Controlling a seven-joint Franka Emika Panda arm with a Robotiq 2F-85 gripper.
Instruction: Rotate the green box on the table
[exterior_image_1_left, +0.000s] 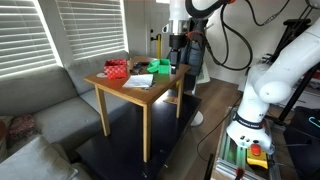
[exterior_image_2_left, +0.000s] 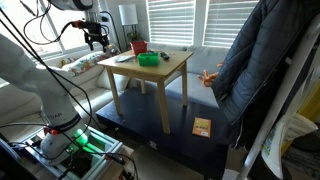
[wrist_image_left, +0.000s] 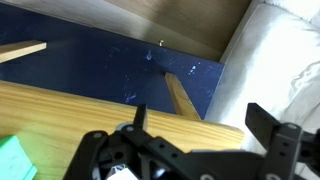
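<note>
The small bright green box (exterior_image_1_left: 160, 67) lies on the light-brown wooden table (exterior_image_1_left: 150, 95), near its far side. It also shows in an exterior view (exterior_image_2_left: 149, 59) and at the lower left edge of the wrist view (wrist_image_left: 12, 160). My gripper (exterior_image_1_left: 178, 52) hangs above the table's edge, beside the green box and apart from it. It also shows in an exterior view (exterior_image_2_left: 96, 38). In the wrist view the gripper (wrist_image_left: 205, 125) is open and empty, over the table's corner (wrist_image_left: 200, 120).
A red patterned box (exterior_image_1_left: 117, 68) and a white sheet (exterior_image_1_left: 138, 80) also lie on the table. A low black platform (exterior_image_2_left: 150, 125) lies under it. A grey couch (exterior_image_1_left: 40, 110) stands beside it. A dark jacket (exterior_image_2_left: 250, 70) hangs close by.
</note>
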